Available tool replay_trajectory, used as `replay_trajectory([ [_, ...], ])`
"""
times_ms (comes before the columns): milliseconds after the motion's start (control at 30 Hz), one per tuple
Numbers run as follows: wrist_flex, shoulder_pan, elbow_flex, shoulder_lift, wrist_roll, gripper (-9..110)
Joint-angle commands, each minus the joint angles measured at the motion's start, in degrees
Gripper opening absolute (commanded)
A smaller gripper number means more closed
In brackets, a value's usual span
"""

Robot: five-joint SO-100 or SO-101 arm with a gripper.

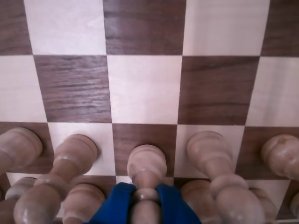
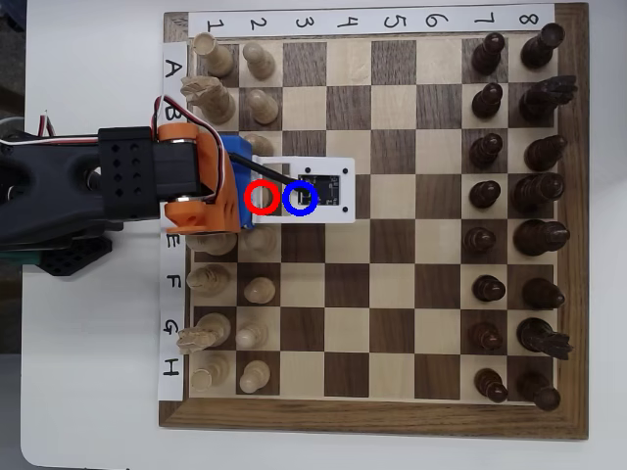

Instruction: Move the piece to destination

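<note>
Wrist view: blue gripper [image 1: 146, 200] jaws closed snug around the neck of the pale pawn [image 1: 146, 164], which sits mid-row on a dark square. Overhead view: arm [image 2: 108, 191] covers the pawn row; blue-ringed destination square [image 2: 300, 198] just ahead.

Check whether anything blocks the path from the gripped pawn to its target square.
Nothing visible does. The hand sits around the small pale cream wooden pawn, and the board squares directly ahead are bare in the wrist view. Overhead, the arm hides the blue-ringed square.
</note>
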Motion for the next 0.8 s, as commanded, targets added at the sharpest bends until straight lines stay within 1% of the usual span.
replay_trajectory([
  [0,5.19,2.2,-13.01,7.47,19.34,0],
  [533,13.54,1.76,-26.19,8.88,21.09,0],
  [767,18.98,1.32,-35.86,8.96,21.09,0],
])
